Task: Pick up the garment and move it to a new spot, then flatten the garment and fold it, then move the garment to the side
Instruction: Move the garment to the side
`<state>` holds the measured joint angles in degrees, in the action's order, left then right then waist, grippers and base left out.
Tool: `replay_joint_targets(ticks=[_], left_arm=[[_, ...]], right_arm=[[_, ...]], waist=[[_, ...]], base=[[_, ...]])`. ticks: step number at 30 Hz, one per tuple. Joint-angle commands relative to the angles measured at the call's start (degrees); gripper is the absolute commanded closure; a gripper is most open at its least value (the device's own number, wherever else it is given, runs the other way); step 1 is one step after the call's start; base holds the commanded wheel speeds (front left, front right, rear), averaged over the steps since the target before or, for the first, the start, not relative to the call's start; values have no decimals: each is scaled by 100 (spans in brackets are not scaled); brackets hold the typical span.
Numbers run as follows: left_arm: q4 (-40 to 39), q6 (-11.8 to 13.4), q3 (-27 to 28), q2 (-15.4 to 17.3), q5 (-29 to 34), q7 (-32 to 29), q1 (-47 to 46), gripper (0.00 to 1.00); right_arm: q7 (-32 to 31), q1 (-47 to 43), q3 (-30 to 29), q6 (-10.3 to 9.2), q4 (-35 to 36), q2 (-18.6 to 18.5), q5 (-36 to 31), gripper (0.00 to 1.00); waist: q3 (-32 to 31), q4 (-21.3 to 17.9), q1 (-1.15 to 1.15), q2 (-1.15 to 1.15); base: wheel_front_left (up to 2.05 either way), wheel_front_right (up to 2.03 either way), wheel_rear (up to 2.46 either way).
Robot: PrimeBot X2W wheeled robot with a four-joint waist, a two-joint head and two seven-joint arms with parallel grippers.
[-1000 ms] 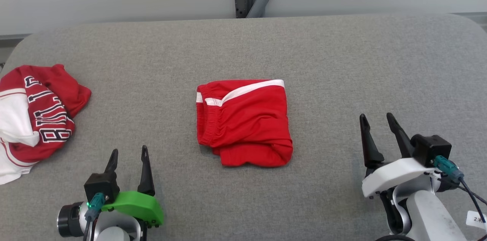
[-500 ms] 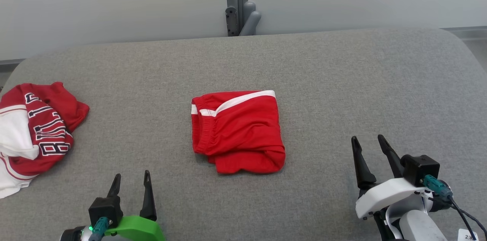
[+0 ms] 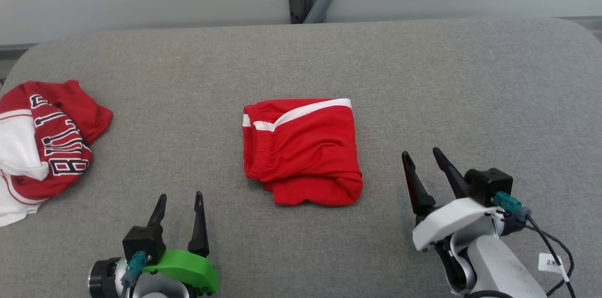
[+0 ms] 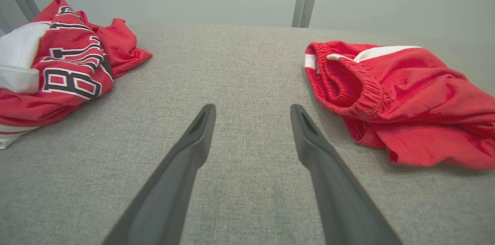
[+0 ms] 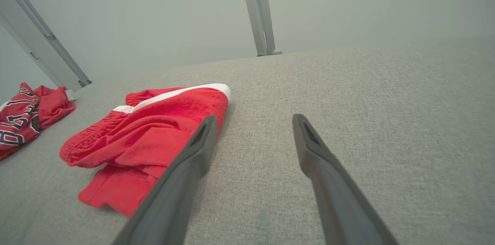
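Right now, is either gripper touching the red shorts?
No, the left gripper and right gripper sit open, apart from the red shorts.

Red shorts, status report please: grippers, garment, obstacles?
Open and empty: left gripper, right gripper. Folded red shorts lie between them, untouched. Crumpled jersey far left, not in the way.

Red shorts [image 3: 303, 152] w/ white stripe, folded, mid-table, waistband facing left
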<state>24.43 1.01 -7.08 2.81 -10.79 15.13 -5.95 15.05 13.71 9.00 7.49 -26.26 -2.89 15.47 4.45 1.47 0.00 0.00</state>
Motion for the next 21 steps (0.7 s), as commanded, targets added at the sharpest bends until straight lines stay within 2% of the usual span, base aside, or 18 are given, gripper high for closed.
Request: replay_joint_targets(ticks=[1,9,16,17,18,19,21], left_arm=[[-9,-2,-37,18,-58,1,-95,0],[59,79,-343,19,-234,1,-331,0],[76,87,-307,17,-289,1,-405,0],[81,83,-298,17,-281,1,-417,0],[86,82,-285,17,-272,1,-432,0],[83,76,-280,17,-257,1,-448,0],[71,80,-280,16,-256,1,-443,0]], right_arm=[[18,128,56,0,-60,-12,95,0],[16,1073,896,0,-1133,-20,1485,0],[11,1327,1577,1,-1848,-17,2151,0],[1,1333,1662,1,-1909,-16,2225,29],[-2,1329,1744,1,-1943,-4,2302,48],[-1,1332,1769,1,-1924,-8,2378,100],[1,1384,1702,1,-1809,-94,2418,100]], waist=[[293,251,0,0],[743,738,0,0],[838,907,0,0],[844,908,0,0],[848,902,0,0],[851,891,0,0],[844,860,0,0]], base=[[0,0,0],[0,0,0],[0,0,0],[0,0,0],[0,0,0],[0,0,0],[0,0,0]])
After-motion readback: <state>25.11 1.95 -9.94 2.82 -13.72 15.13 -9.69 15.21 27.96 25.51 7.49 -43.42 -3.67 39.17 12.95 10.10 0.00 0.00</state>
